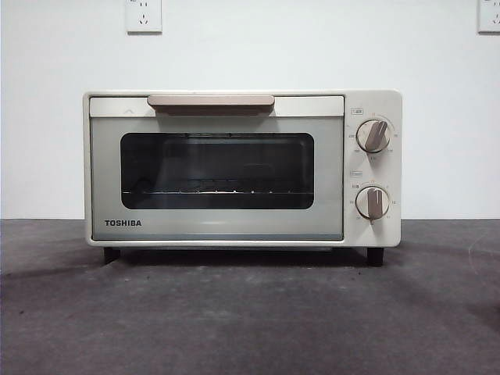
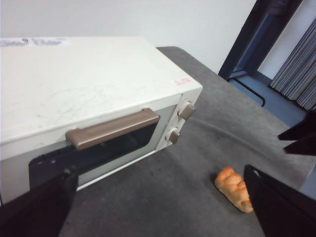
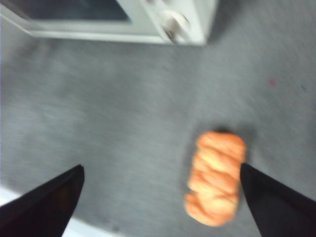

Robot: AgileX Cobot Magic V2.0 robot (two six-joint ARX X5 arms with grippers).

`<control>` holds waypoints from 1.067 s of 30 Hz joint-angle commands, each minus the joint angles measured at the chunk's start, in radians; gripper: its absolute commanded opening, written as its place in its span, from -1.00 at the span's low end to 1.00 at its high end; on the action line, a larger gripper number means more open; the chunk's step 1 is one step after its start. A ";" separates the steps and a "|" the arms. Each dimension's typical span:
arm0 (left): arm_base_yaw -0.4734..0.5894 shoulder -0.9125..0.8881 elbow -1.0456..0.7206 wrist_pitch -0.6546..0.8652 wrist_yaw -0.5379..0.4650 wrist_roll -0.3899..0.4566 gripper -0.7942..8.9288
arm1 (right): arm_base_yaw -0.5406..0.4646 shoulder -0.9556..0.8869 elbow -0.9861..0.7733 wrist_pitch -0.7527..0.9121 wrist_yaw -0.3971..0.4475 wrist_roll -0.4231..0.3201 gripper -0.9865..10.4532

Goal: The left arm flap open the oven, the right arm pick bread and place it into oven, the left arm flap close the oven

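Note:
The cream-white TOSHIBA oven (image 1: 242,168) stands on the grey table with its door shut and the wire rack showing behind the dark window. No bread and no arm show in the front view. In the left wrist view my left gripper (image 2: 158,210) is open and empty, above and in front of the oven (image 2: 84,94) and its beige handle (image 2: 112,129). The golden-orange bread (image 2: 233,188) lies on the table to the knob side of the oven. My right gripper (image 3: 163,197) is open above the bread (image 3: 216,177), apart from it.
The grey table (image 1: 250,312) stretches in front of the oven. A white wall with two sockets (image 1: 144,16) stands behind. The right arm's black tip (image 2: 301,138) shows in the left wrist view. Dark frame posts (image 2: 256,37) stand beyond the table.

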 commanded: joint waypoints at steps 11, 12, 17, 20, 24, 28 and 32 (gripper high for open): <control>-0.007 0.006 0.019 -0.011 0.001 0.009 0.32 | 0.045 0.256 -0.190 0.188 0.071 0.061 0.01; -0.007 0.006 0.019 -0.012 0.001 0.010 0.32 | 0.045 0.275 -0.192 0.201 0.071 0.061 0.01; -0.007 0.006 0.019 -0.027 -0.002 0.027 0.32 | 0.046 0.354 -0.193 0.227 0.160 0.060 0.01; -0.007 0.006 0.019 -0.030 -0.003 0.032 0.32 | 0.046 0.403 -0.193 0.233 0.187 0.060 0.01; -0.007 0.006 0.019 -0.031 -0.003 0.032 0.32 | 0.053 0.470 -0.193 0.234 0.167 0.058 0.01; -0.007 0.006 0.019 -0.031 -0.003 0.032 0.32 | 0.074 0.525 -0.193 0.241 0.141 0.052 0.01; -0.007 0.006 0.019 -0.031 -0.003 0.032 0.32 | 0.096 0.567 -0.193 0.250 0.146 0.052 0.01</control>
